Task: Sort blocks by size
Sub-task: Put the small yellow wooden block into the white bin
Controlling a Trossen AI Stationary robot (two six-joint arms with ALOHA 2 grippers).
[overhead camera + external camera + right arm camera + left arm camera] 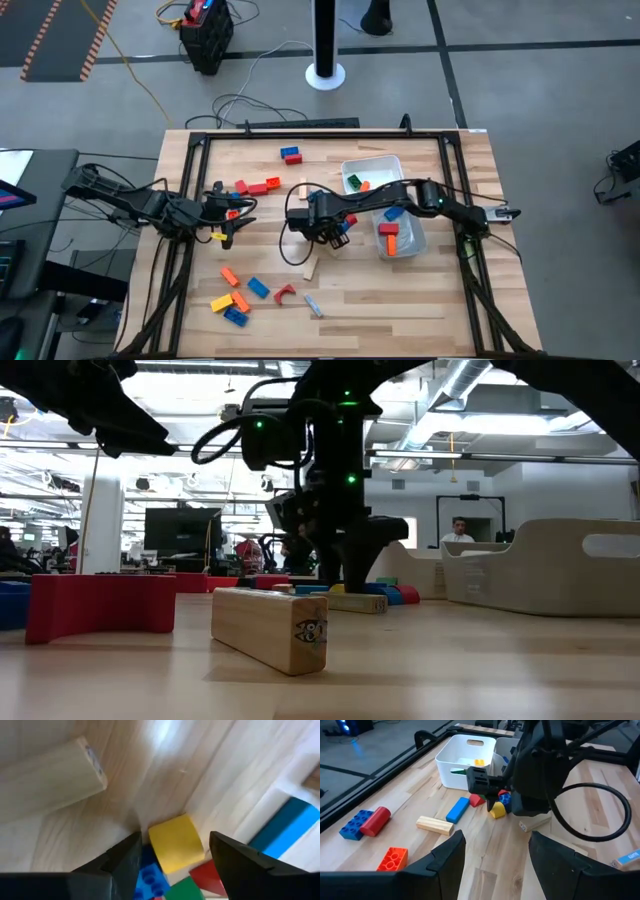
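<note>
My right gripper (pixel 328 228) is open over a small cluster of blocks at mid-table. In the right wrist view a yellow block (pixel 175 843) lies on the table between its fingers, with a blue brick (pixel 151 876), a red block (pixel 208 876) and a green one (pixel 183 889) beside it. The cluster also shows in the left wrist view (pixel 498 810). I cannot tell whether the fingers touch the yellow block. My left gripper (pixel 228 215) is open and empty at the table's left, pointing toward the right arm.
A white tub (pixel 372 177) and a clear tub (pixel 402 238) with blocks stand right of the cluster. A tan block (pixel 309 266) lies just near of it. More bricks lie at the near left (pixel 235 295), far middle (pixel 290 155) and left of centre (pixel 257 187).
</note>
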